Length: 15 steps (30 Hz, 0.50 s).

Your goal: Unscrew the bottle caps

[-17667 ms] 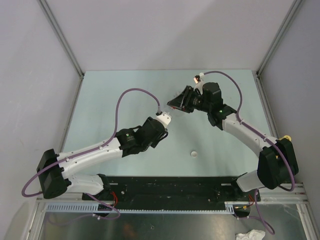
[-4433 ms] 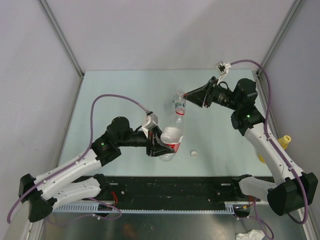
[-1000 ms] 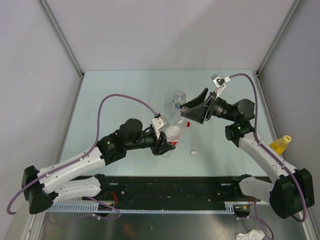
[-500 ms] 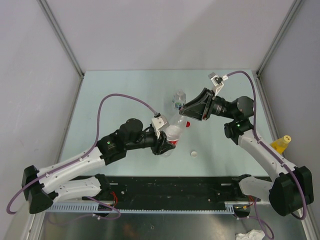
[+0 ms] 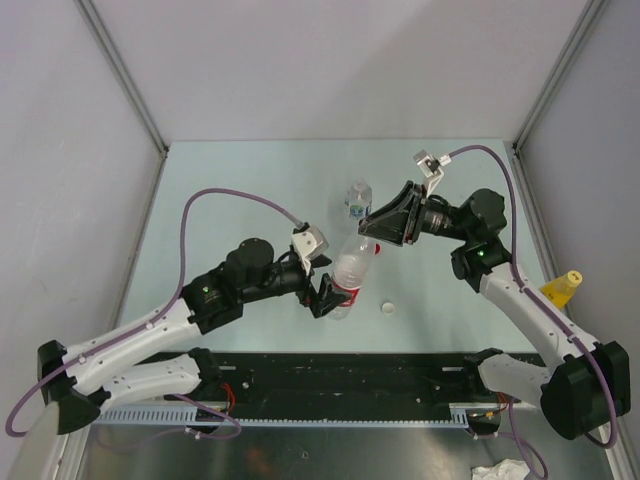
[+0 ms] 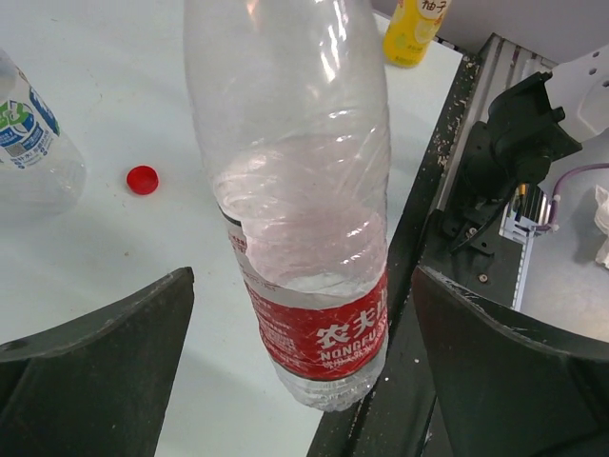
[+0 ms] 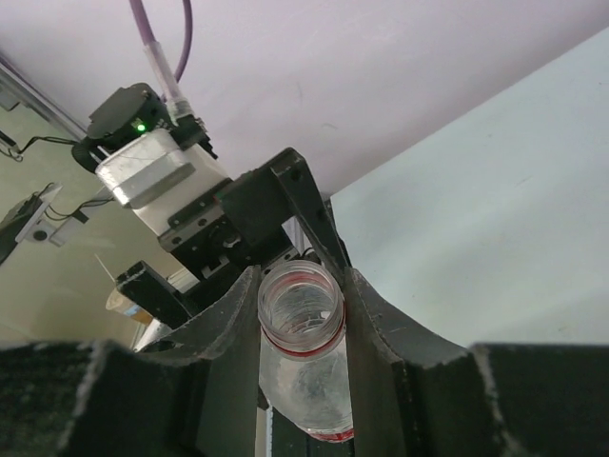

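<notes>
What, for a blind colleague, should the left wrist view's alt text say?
A clear plastic bottle with a red label leans between the wide-open fingers of the left gripper, touching neither. Behind it on the pale table are a small round red plastic cap and a clear bottle with a blue-green label.

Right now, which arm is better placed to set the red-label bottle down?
Right: the right gripper clamps the red-label bottle at its neck; the left gripper stands open around it, not gripping.
</notes>
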Motion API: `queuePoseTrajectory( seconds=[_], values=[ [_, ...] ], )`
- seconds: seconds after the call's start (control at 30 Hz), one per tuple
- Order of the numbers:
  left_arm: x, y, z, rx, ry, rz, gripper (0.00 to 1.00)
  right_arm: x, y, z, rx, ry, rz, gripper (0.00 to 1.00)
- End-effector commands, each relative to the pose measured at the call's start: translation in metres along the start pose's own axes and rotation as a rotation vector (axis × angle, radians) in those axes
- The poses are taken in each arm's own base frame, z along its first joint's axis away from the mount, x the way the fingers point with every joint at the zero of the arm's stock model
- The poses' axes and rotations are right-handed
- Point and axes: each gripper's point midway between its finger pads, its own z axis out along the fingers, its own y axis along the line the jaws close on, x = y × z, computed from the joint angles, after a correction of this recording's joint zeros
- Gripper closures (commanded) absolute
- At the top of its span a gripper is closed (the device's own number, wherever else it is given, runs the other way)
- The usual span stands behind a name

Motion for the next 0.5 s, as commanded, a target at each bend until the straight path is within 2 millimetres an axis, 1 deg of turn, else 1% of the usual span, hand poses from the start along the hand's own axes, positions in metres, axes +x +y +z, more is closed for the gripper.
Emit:
queuePoseTrajectory(
  seconds=[0.0, 0.13, 0.27, 0.37, 0.47],
  values=[
    [-0.021, 0.001, -0.006, -0.017, -0.072, 0.041, 0.01, -0.016, 0.008, 0.002, 0.020, -0.019, -0.088, 1.00],
    [-0.025, 0.001, -0.012, -0.028, -0.095, 0.034, 0.01, -0.014, -0.014, 0.000, 0.167, -0.004, -0.113, 1.00],
    [-0.029, 0.005, -0.020, -0.057, -0.124, 0.038, 0.01, -0.014, -0.037, -0.008, 0.326, -0.010, -0.141, 1.00],
    [-0.030, 0.008, -0.024, -0.079, -0.136, 0.041, 0.01, -0.014, -0.061, -0.020, 0.473, -0.024, -0.141, 1.00],
    [-0.028, 0.010, -0.023, -0.089, -0.131, 0.037, 0.00, -0.015, -0.082, -0.036, 0.623, -0.037, -0.161, 1.00]
  ],
)
